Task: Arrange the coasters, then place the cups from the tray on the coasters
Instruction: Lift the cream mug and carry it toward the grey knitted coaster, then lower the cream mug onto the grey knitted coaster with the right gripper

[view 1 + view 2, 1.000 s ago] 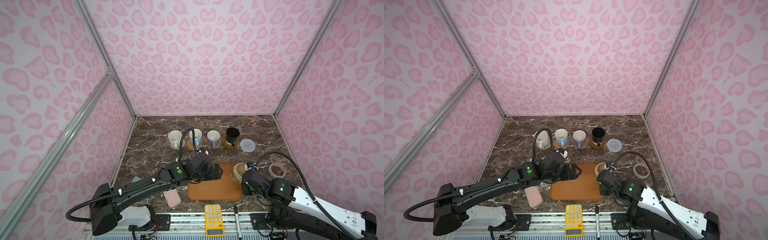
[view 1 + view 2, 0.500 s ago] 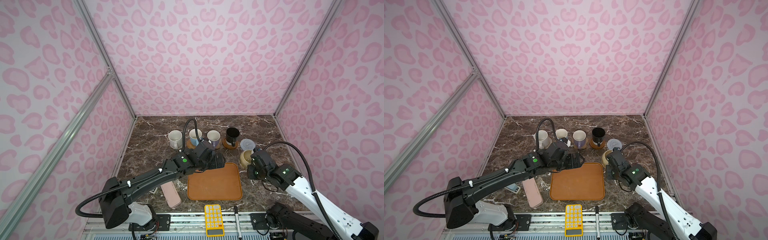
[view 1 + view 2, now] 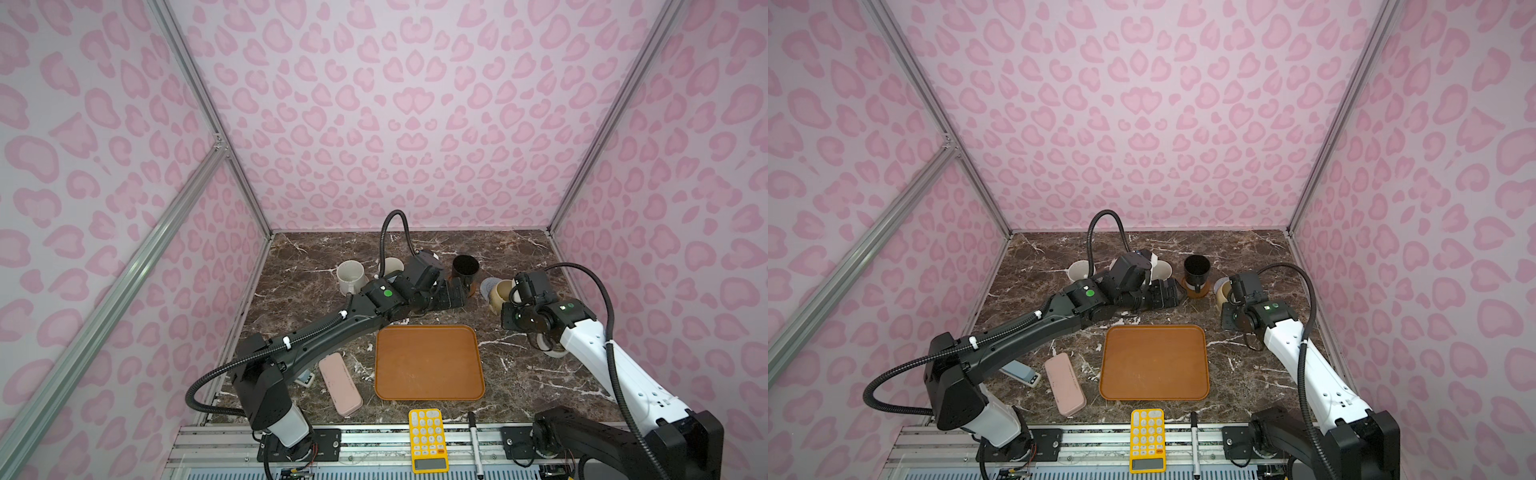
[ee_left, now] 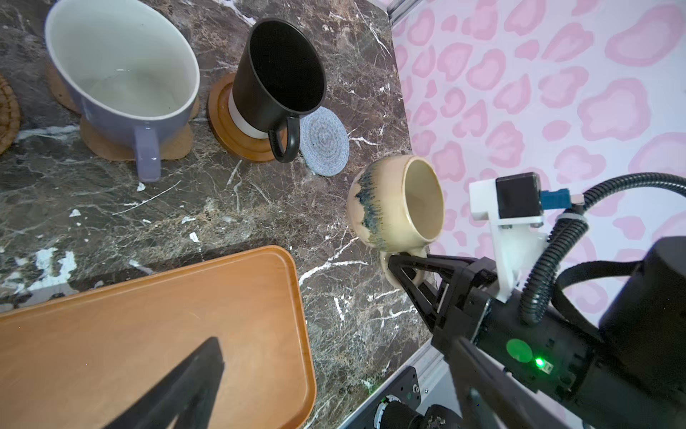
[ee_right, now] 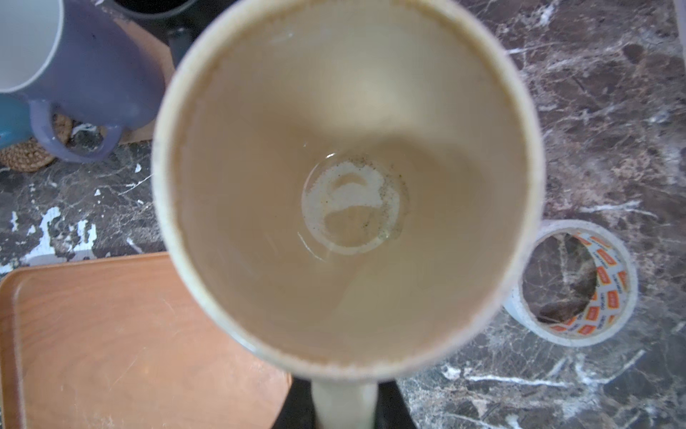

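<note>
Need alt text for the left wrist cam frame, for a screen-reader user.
The right gripper holds the squat cream-yellow mug by its handle, near but not on the bare grey-blue coaster. Next to that coaster, the black mug stands on the wooden coaster and the lavender mug on the cork coaster; the visible part of the orange tray is bare.

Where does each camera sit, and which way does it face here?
Top views: high above the robot's bases, looking down at the table; left arm and right arm flank the tray.
Left wrist: faces the right claw gripping the cream mug's handle; both fingers of the left claw show.
Right wrist: looks into that mug; its own claw barely seen.
Shared: both wrist views show tray and lavender mug.
</note>
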